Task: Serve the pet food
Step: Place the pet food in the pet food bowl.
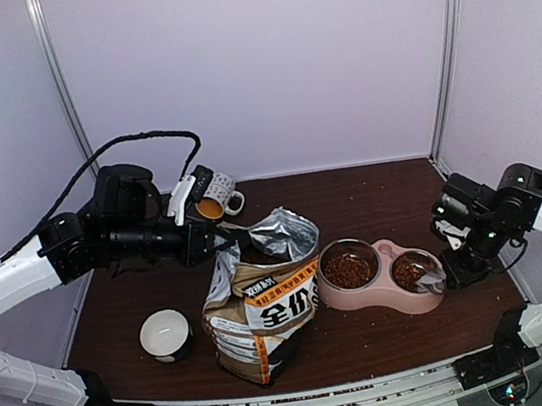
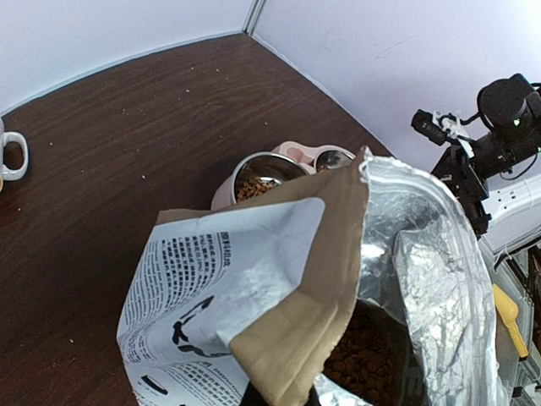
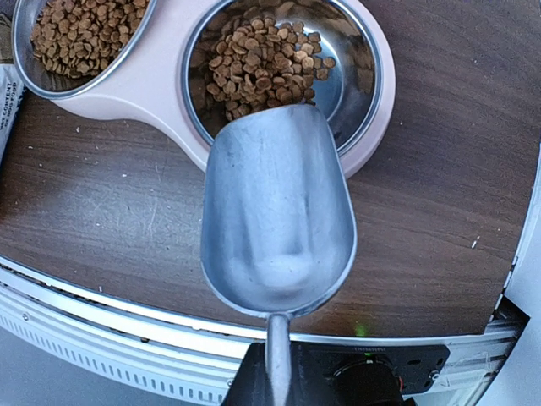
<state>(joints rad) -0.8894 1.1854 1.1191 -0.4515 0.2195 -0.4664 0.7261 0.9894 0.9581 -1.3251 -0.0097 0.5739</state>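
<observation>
Brown pet food (image 3: 258, 63) lies in both steel cups of the pink double bowl (image 3: 152, 93); the left cup (image 1: 347, 271) holds more than the right cup (image 1: 409, 271). More kibble (image 2: 363, 355) shows inside the open foil-lined bag (image 1: 265, 305), which stands upright left of the bowl. My left gripper (image 1: 218, 239) is shut on the bag's top edge (image 2: 296, 338). My right gripper (image 3: 277, 376) is shut on the handle of an empty metal scoop (image 3: 279, 211), whose lip hangs over the right cup's near rim.
A white cup (image 1: 166, 336) stands at the front left of the table. A patterned mug (image 1: 217, 195) sits at the back behind the left arm. Stray crumbs dot the brown tabletop (image 2: 127, 127). The table's metal front edge (image 3: 101, 313) runs just under the scoop.
</observation>
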